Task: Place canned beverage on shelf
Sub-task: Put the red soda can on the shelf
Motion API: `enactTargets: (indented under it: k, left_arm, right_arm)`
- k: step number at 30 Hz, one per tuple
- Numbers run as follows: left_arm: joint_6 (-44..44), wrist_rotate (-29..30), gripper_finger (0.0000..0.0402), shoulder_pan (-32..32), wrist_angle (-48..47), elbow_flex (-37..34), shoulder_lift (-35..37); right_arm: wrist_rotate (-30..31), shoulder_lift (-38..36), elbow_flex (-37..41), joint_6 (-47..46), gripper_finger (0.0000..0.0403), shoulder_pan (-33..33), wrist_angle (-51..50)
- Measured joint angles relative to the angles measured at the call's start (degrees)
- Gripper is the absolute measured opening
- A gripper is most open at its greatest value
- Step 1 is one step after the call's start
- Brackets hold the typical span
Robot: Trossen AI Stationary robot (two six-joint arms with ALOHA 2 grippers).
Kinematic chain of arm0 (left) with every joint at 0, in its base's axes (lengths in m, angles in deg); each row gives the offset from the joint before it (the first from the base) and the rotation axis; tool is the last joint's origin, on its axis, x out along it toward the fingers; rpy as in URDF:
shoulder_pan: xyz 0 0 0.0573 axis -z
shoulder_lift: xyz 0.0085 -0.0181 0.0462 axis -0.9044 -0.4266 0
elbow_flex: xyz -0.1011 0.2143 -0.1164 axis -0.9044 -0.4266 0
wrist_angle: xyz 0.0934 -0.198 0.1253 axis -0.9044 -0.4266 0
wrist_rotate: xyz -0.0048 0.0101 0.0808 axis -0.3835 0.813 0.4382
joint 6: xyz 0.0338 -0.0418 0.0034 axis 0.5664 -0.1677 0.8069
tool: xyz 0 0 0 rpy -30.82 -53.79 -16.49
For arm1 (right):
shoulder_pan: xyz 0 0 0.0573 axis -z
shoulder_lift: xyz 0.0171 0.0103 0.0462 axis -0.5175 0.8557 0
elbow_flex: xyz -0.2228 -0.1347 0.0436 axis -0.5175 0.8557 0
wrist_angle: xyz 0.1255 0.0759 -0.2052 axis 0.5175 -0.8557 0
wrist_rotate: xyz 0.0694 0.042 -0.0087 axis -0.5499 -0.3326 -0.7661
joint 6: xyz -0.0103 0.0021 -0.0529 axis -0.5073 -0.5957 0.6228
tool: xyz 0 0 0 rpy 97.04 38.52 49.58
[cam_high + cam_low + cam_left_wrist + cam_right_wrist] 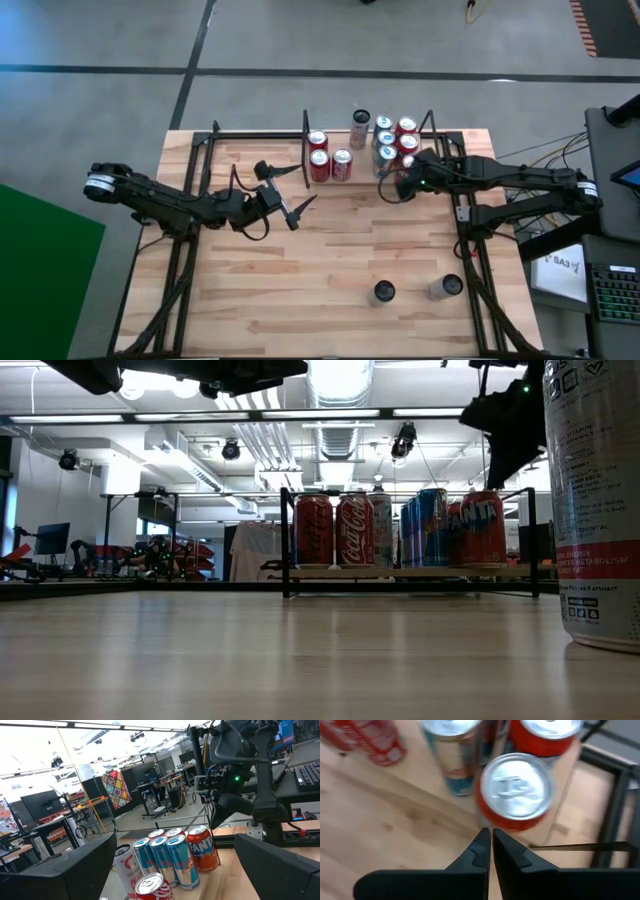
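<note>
Orange Fanta can, a short aluminium cylinder with a silver pull-tab lid, stands upright on the shelf, the small light-wood board framed by thin black metal posts and rails. It sits at the front right corner of the shelf's can cluster, touching or nearly touching the tall blue-and-silver slim cans beside it. Its long axis runs vertical, lid up and base flat on the board; in the low view its printed name faces the front of the shelf.

The right gripper hovers just above and in front of this can, its two dark fingers pressed together with nothing between them. The left gripper waits well clear of the shelf, over the bare plank tabletop, fingers spread wide and empty.

Risks from here, as I judge them: the closed fingertips sit close to the can's rim, so a retreat that dips or swings sideways could clip the lid and tip the can off the shelf's front edge, or shove it into the slim cans, which are tall and narrow and likely to topple in a row. The black corner post stands near the right arm, and a careless withdrawal might snag it and jolt the whole shelf.
</note>
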Motion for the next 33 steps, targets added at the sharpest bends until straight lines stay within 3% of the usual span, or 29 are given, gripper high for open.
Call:
enactTargets:
  k: [23, 28, 33]
  left_arm:
    - [-0.10, -0.02, 0.0389, 0.00, 0.00, 0.01, 0.00]
    - [-0.34, -0.02, 0.0389, 0.00, -0.04, 0.00, 0.00]
    - [-0.46, -0.02, 0.0389, 0.00, -0.07, 0.02, -0.02]
  right_arm:
    - [7.90, 0.04, 0.96, -0.15, 0.0009, 0.02, -1.39]
    - [3.10, 0.02, 0.98, -0.12, 0.0009, 0.02, -1.37]
    - [3.99, 1.81, 1.04, -0.21, 0.0009, 0.02, -1.41]
